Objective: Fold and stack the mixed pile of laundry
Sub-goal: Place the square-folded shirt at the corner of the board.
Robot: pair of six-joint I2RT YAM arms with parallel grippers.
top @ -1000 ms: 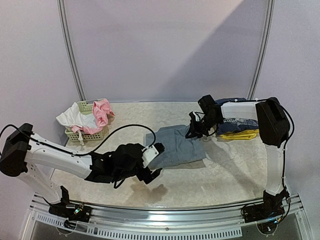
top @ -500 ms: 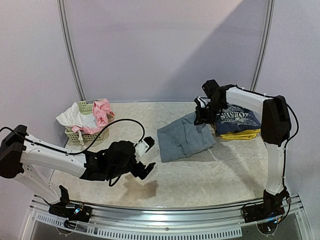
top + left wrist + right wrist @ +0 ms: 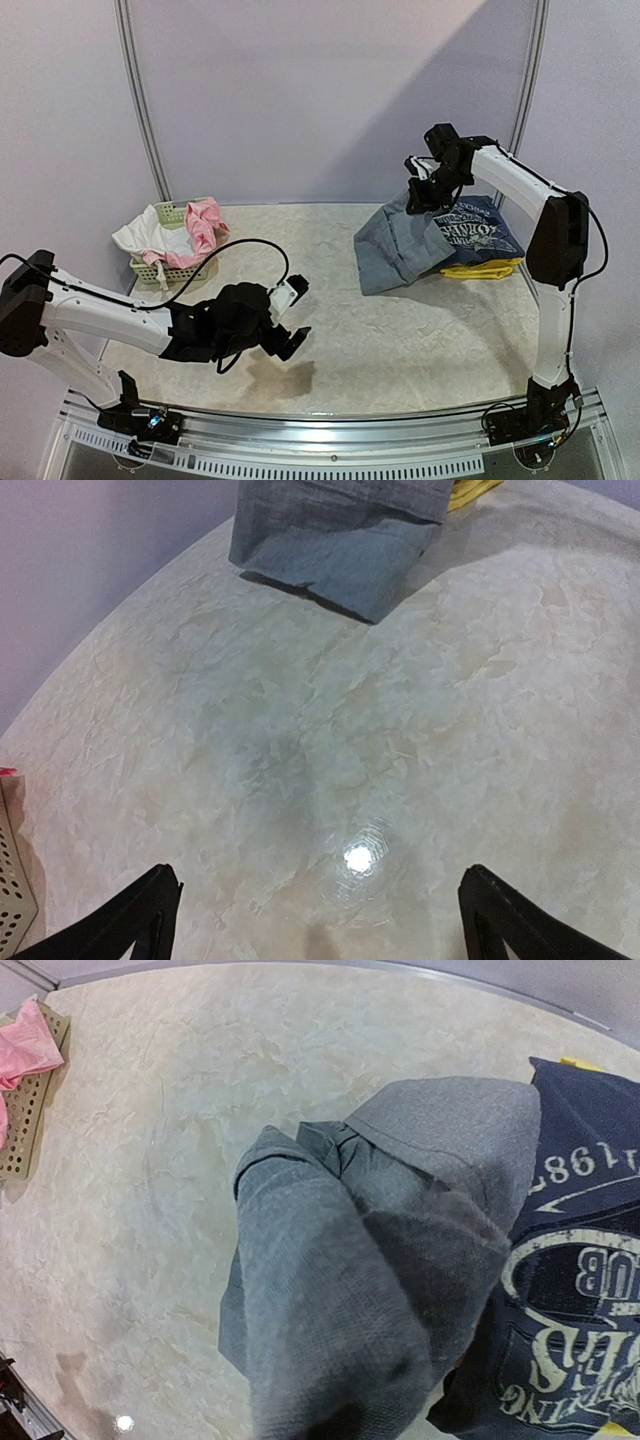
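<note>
2 pincers stand well apart across bare worktop (image 3: 430, 335): the left pincer (image 3: 297, 312), jaws spread wide, hovers low at 7 o'clock; the right pincer (image 3: 420, 190), clamped on the folded grey trousers (image 3: 398, 248), holds them up at 1 o'clock, their lower edge just beside the navy printed tee (image 3: 480, 232).

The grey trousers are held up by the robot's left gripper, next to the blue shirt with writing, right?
No, it's the right gripper that is shut on the grey trousers and holds them up next to the navy printed tee. The left gripper is open with nothing in it. The top external view shows this.
</note>
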